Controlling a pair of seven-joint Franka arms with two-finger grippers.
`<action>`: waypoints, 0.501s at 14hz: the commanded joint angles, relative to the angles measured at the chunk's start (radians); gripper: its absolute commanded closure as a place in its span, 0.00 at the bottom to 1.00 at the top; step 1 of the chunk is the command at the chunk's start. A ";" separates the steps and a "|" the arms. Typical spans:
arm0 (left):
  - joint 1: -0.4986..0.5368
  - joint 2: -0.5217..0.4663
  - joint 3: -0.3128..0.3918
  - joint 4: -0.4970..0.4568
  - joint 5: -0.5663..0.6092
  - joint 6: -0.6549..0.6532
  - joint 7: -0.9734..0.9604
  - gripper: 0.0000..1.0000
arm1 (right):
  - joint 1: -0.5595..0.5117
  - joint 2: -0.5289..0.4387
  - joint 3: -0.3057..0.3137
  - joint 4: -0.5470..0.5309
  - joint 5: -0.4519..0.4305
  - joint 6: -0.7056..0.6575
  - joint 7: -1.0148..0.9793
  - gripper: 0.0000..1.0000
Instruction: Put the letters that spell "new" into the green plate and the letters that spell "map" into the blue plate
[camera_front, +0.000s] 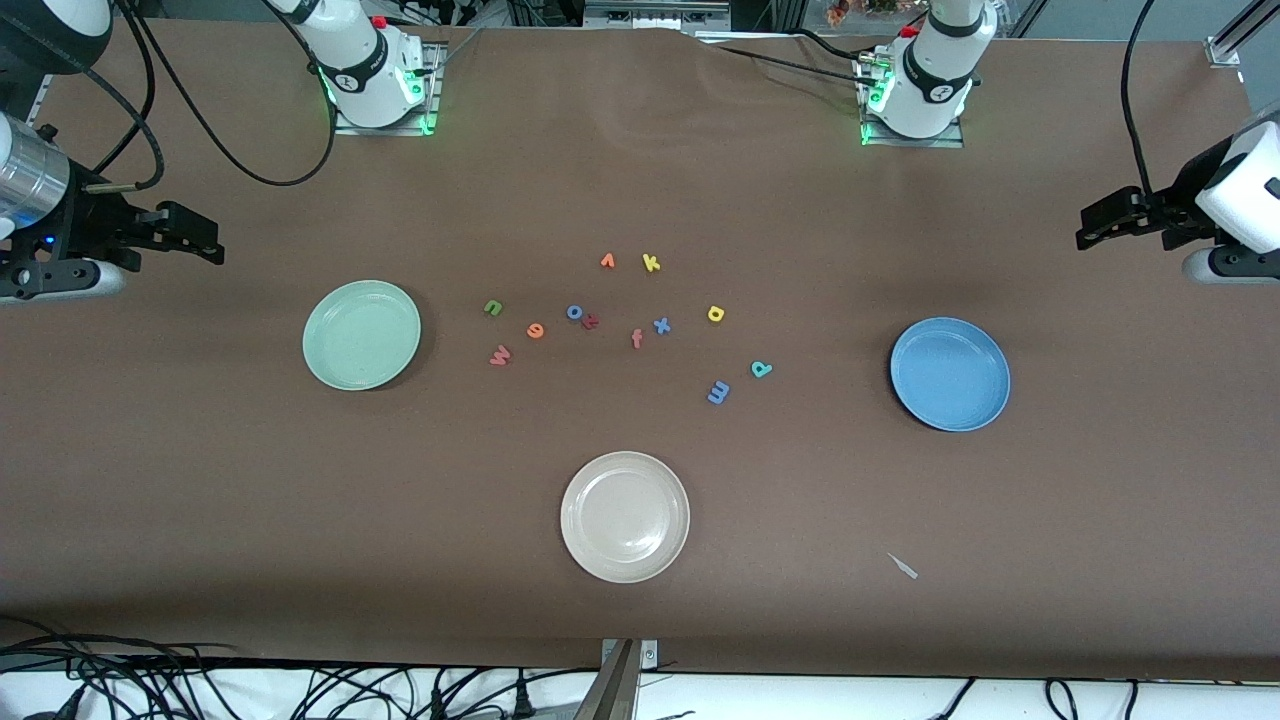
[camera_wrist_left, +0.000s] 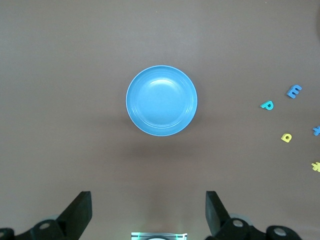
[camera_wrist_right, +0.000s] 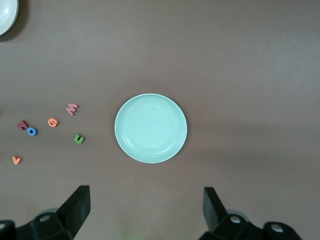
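Note:
The green n (camera_front: 493, 307), orange e (camera_front: 535, 330) and pink w (camera_front: 500, 354) lie on the table beside the green plate (camera_front: 362, 334), which holds nothing. The yellow a (camera_front: 715, 314), teal p (camera_front: 761, 369) and blue m (camera_front: 718, 392) lie toward the bare blue plate (camera_front: 950, 373). My right gripper (camera_front: 195, 240) hangs open over the right arm's end of the table. In its wrist view the gripper (camera_wrist_right: 147, 210) faces the green plate (camera_wrist_right: 151, 128). My left gripper (camera_front: 1100, 225) hangs open over the left arm's end. Its own view shows the gripper (camera_wrist_left: 148, 212) facing the blue plate (camera_wrist_left: 161, 100).
A cream-white plate (camera_front: 625, 516) sits nearer the front camera than the letters. Other letters lie among them: orange v (camera_front: 607, 261), yellow k (camera_front: 651, 262), blue o (camera_front: 575, 312), blue x (camera_front: 661, 325), orange f (camera_front: 637, 339). A small white scrap (camera_front: 903, 566) lies near the front edge.

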 joint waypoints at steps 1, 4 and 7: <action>-0.001 -0.005 -0.001 -0.003 0.011 -0.001 0.019 0.00 | -0.001 -0.011 0.003 -0.016 -0.013 0.011 -0.007 0.00; -0.001 -0.005 -0.001 -0.009 0.011 -0.001 0.019 0.00 | -0.001 -0.011 0.003 -0.018 -0.013 0.016 -0.007 0.00; -0.001 -0.005 -0.001 -0.009 0.011 0.000 0.019 0.00 | -0.001 -0.011 0.003 -0.018 -0.013 0.016 -0.007 0.00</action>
